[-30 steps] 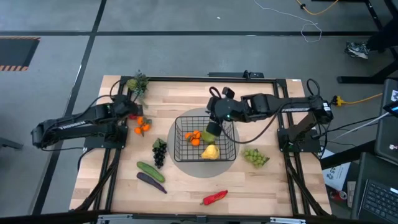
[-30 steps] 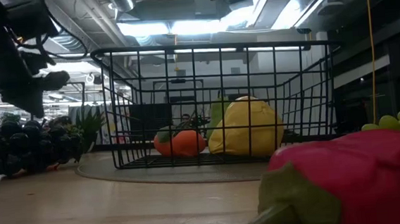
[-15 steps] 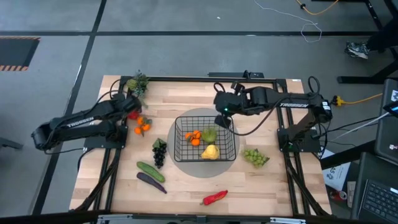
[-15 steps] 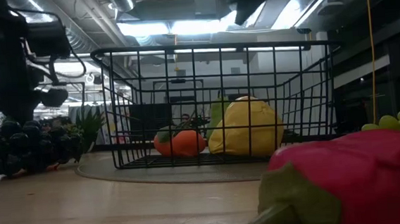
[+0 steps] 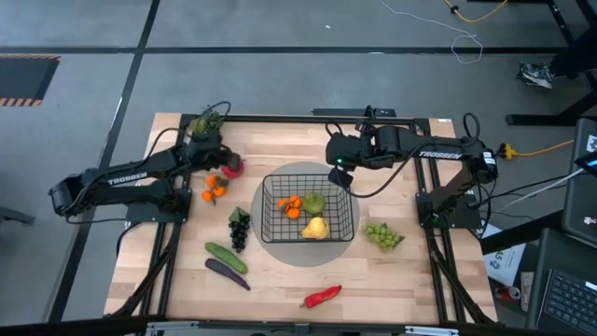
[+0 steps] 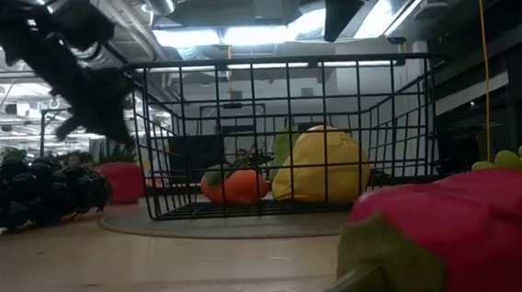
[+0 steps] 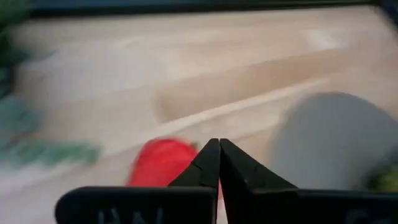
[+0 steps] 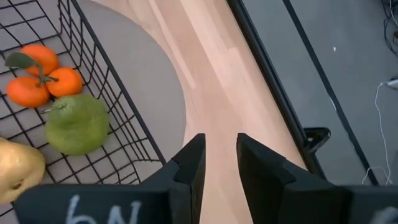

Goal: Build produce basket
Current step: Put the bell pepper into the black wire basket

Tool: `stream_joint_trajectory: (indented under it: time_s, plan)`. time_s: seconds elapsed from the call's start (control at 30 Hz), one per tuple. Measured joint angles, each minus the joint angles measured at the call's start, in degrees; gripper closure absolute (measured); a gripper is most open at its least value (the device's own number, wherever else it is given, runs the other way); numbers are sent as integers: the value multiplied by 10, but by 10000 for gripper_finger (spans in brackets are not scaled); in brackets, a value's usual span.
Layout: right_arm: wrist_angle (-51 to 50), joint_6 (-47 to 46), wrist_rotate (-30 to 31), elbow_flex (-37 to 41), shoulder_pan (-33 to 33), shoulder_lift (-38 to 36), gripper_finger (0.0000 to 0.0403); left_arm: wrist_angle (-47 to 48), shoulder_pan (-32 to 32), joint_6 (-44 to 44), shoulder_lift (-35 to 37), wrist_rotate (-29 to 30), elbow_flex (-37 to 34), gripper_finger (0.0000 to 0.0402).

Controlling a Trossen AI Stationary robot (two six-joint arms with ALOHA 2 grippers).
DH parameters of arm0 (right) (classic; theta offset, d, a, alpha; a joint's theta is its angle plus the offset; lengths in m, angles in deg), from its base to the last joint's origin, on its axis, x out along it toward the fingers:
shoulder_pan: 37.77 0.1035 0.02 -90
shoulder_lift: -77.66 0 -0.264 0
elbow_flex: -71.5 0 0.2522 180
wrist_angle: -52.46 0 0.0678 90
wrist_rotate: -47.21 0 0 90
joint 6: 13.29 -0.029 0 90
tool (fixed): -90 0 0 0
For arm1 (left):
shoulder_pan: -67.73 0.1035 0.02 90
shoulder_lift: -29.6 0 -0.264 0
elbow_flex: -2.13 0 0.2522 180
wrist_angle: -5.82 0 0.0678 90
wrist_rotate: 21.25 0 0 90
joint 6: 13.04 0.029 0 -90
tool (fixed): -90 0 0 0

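Note:
The black wire basket (image 5: 265,189) stands on a grey round mat at the table's middle. It holds oranges (image 8: 42,74), a green pear (image 8: 77,123) and a yellow pear (image 5: 315,227). My right gripper (image 8: 221,155) hangs open above the mat just beyond the basket's far right corner, with nothing between its fingers. My left gripper (image 7: 217,144) is shut, its tips right by a red apple (image 5: 232,168) that sits on the table left of the basket's far left corner. My left gripper's shut fingertips (image 7: 210,155) slant down from the table's left and end at the red apple's top (image 7: 177,155). The apple (image 6: 125,181) rests on the table. Whether the tips touch it, I cannot tell.
Left of the basket lie loose oranges (image 5: 213,190), dark grapes (image 5: 239,229), a cucumber (image 5: 226,256) and an eggplant (image 5: 227,273). A red pepper (image 5: 322,296) lies near the front edge and green grapes (image 5: 382,235) right of the basket. A pineapple lies far left.
My right gripper has drawn back from over the basket toward the far edge, leaving the green pear inside. My left gripper has swung toward the table's right, toward the basket, tipping more level. The red apple has shifted the same way along the table.

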Motion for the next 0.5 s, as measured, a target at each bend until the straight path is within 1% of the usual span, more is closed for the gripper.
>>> stream_joint_trajectory:
  time_s: [0.07,0.13,0.23,0.37,0.43,0.5]
  plan:
    - [-11,-11,0,0,0,0,310,-29,-14,14,2,5,0,401]
    - [-22,-24,0,0,0,0,310,-1,-24,-5,11,31,10,401]
    - [-37,-34,0,0,0,0,310,108,-36,-40,17,67,30,401]
    - [-44,-32,0,0,-2,0,310,247,-51,-128,13,119,48,401]
    - [-44,-31,0,0,-4,0,310,283,-53,-164,1,121,48,401]
    - [-44,-31,0,0,-8,0,310,298,-52,-182,-14,109,48,402]
